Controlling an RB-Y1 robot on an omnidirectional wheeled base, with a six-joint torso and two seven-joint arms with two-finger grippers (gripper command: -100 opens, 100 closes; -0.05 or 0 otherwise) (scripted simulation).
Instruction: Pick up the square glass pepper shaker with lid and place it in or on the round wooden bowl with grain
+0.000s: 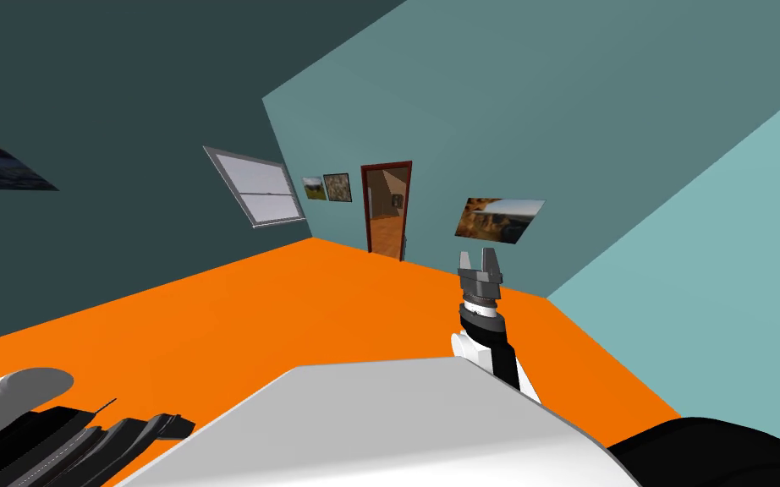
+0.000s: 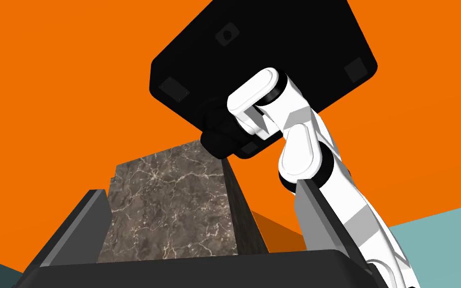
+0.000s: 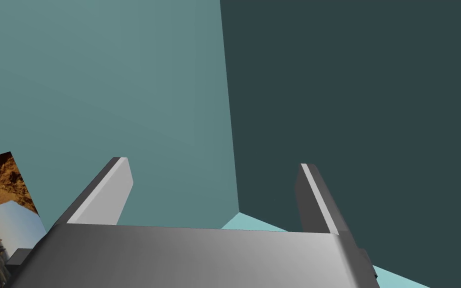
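1. Left gripper: in the left wrist view its two fingers stand wide apart with nothing pressed between them; the jaws are open and empty.
2. Block: a box-shaped body with a dark top marbled in pale veins and darker sides. It appears in the gap between the left fingers, beyond their tips, and stands on the orange floor. Its near end is hidden behind the gripper's dark body, so I cannot tell whether gripper and block touch.
3. Left forearm: in the head view it lies low at the robot's left, a white cylinder with dark parts just beside it, over the floor.
4. Right gripper: raised ahead of the robot on its right, pointing upward, just below a landscape picture on the teal wall. Its fingers are spread and hold nothing.
5. Far end of the room, head view: a grey-framed window on the darker wall; two small pictures beside a doorway with a dark red frame, wood tones beyond it.
6. Pepper shaker and bowl: where either one is cannot be told from these views.
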